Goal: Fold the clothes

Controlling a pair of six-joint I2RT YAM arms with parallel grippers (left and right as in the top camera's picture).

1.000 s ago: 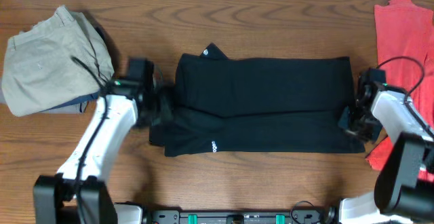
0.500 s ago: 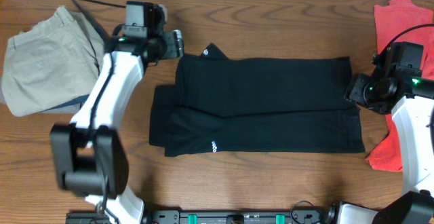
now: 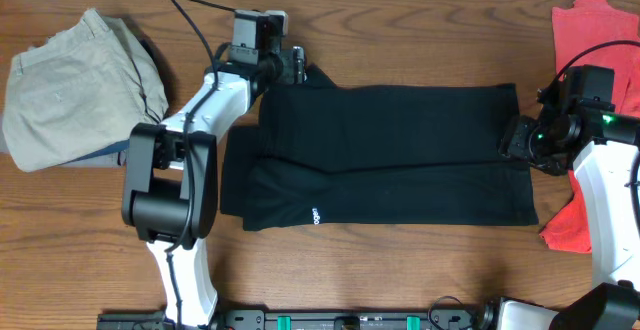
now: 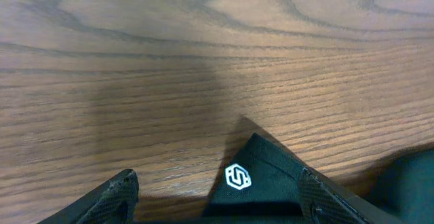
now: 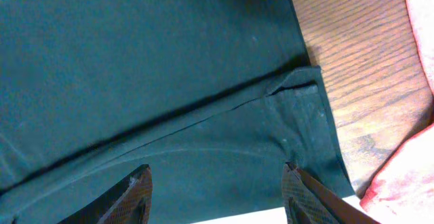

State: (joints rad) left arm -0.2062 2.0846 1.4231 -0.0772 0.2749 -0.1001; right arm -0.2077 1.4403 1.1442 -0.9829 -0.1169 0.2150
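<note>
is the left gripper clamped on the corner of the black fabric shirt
No, the left gripper stands open, its fingers wide apart either side of the black fabric shirt's loose logo corner.

Black shirt [image 3: 390, 155], small white logo marks [image 4: 238, 177]; khaki trousers [image 3: 70, 90] at the left edge; coral-red garment [image 3: 595, 45] at the right edge; brown wood-grained desk [image 3: 400, 30].

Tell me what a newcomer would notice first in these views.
The big black shirt, folded into a long band across the middle of the wooden table, dominates. Both grippers stand open at its ends: the left gripper over the far left corner with the white logo, the right gripper over the right edge. At far left lie bunched khaki trousers, at far right a coral-red garment.
</note>
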